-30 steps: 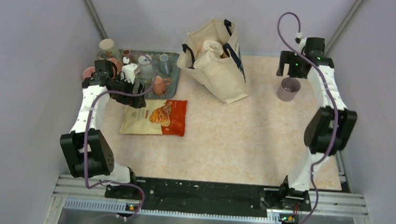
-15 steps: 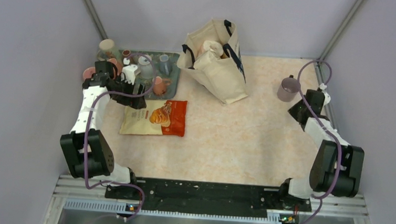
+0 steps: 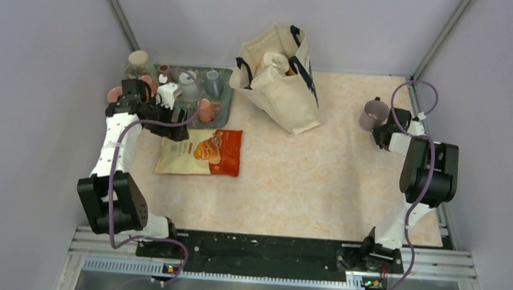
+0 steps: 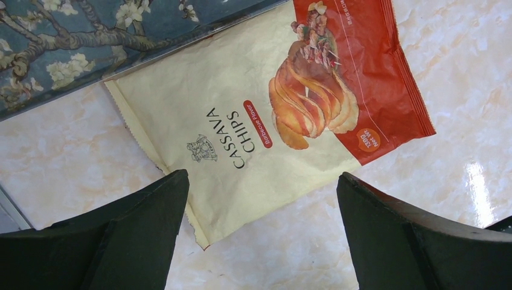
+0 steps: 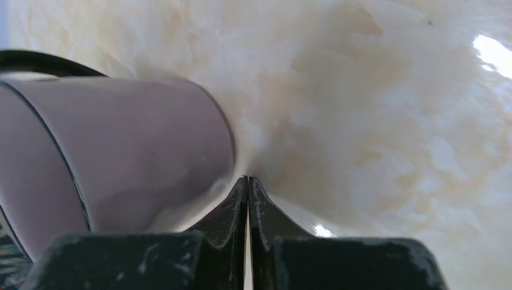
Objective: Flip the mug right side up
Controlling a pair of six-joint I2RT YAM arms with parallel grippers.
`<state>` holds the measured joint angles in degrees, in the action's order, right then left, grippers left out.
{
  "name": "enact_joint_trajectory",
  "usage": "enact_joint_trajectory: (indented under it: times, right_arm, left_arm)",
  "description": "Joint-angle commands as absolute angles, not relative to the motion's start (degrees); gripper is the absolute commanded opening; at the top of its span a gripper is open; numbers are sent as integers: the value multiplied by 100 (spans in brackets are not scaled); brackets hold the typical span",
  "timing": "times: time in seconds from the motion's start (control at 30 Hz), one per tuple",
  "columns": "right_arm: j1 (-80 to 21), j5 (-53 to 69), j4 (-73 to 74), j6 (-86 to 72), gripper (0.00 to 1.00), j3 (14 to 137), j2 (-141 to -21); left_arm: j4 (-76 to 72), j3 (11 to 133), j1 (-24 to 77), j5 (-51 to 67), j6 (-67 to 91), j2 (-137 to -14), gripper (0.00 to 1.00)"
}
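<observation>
Right pincer (image 5: 247, 181): fingers pressed tip to tip with nothing between them; empty, and low over the table (image 3: 333, 184).
Pincer to mug: the mug (image 5: 121, 151) fills the wrist view at 9 o'clock of the closed tips, just beside them; it lies outside the fingers, not in their grip; whether its wall touches a finger cannot be told.
Mug on the table: from above it stands on end toward the 2 o'clock corner, well apart from everything else; the right pincer sits at its 5 o'clock.
Mug's upward face: a pale oval; too small to tell mouth from base.
Left pincer (image 4: 261, 176): fingers spread wide, holding nothing; it hangs over the cassava chips bag (image 4: 241, 121), far across the table at 9 o'clock of the mug.
Beyond: the floral tray (image 4: 60, 48) at 11 o'clock in the left wrist view; the tote bag (image 3: 282, 85) at 12 o'clock of the table.
Progress: the mug rests on the table with no grip on it; if the pale face is the base, my judgement is that the whole turn remains (open, take the wall, lift, flip, set down); if it is the mouth, the mug already stands as asked.
</observation>
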<state>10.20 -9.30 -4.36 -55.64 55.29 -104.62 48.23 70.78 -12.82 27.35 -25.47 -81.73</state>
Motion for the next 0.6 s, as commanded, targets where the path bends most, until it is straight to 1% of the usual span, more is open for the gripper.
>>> enact_joint_trajectory:
  times: [0.0, 0.2, 0.4, 0.57]
  right_arm:
    - [1063, -777, -691, -6197, 0, 6023, -10916]
    - [1026, -541, -705, -6607, 0, 6682, -11512]
    - [837, -593, -41, -6598, 0, 8198, -12468]
    - [710, -477, 151, -6556, 0, 8947, -12926]
  left_arm:
    - [4748, 7049, -1292, 2733, -2574, -8053, 97]
    - [4748, 7070, -1292, 2684, -2566, -8169, 97]
    - [4739, 7064, -1288, 2548, -2583, -8264, 97]
    - [4757, 7114, -1288, 2548, -2583, -8314, 97]
